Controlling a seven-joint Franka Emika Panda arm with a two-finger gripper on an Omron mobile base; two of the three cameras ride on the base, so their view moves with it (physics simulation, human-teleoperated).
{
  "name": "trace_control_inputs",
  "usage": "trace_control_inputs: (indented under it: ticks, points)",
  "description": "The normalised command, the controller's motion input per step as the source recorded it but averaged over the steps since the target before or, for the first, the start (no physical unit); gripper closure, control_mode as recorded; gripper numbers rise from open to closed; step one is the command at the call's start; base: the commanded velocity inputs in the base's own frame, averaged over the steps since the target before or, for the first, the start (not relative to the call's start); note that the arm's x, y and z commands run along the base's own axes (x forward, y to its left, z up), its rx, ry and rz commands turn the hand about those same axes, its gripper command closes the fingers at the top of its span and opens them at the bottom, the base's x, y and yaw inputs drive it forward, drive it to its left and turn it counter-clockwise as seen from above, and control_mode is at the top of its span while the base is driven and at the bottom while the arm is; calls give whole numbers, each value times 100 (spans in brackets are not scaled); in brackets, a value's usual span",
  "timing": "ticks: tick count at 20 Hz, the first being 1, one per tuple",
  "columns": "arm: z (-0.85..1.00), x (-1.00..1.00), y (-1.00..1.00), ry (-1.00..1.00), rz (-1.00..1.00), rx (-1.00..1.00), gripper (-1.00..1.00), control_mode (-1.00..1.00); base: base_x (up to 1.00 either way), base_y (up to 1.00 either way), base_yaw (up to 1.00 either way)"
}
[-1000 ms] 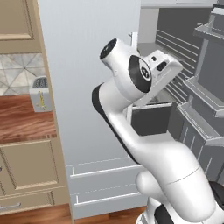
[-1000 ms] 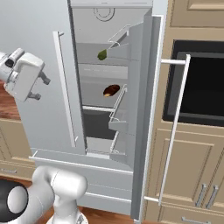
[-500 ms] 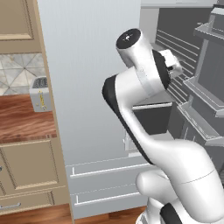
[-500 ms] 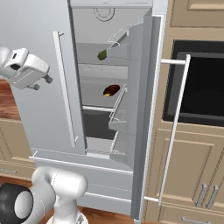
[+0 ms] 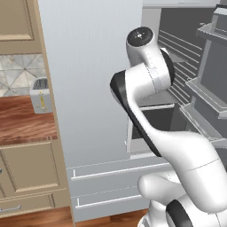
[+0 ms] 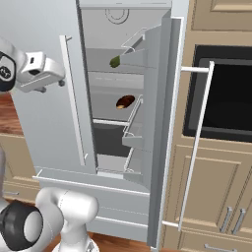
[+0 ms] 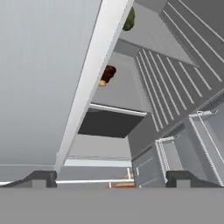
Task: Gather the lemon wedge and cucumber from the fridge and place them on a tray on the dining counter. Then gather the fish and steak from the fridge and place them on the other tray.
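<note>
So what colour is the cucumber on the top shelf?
Dark green; the cucumber shows best in the right base view.

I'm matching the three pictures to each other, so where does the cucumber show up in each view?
Left base view: I cannot make it out; the arm covers much of the fridge opening.
Right base view: the cucumber lies on the upper shelf, upper middle of the picture.
Hand view: at the top edge, just right of the door's edge.
Shared landmark: the steak one shelf below it.

Even, bright, sharp rendered light
</note>
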Motion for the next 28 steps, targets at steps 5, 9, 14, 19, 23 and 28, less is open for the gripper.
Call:
trace_control_inputs:
  ticks: [5,9,14,19,23,28]
  points:
    - [0,57,9,-3,17,3,-100,-100,0,0,0]
    - [-5,38,1,-3,5,1,-100,-100,0,0,0]
    - [-1,42,3,-1,0,4,-100,-100,0,0,0]
    - [-4,41,8,-2,0,8,-100,-100,0,0,0]
    - [-7,42,11,-2,0,6,-100,-100,0,0,0]
    - [-11,25,2,-3,0,1,-100,-100,0,0,0]
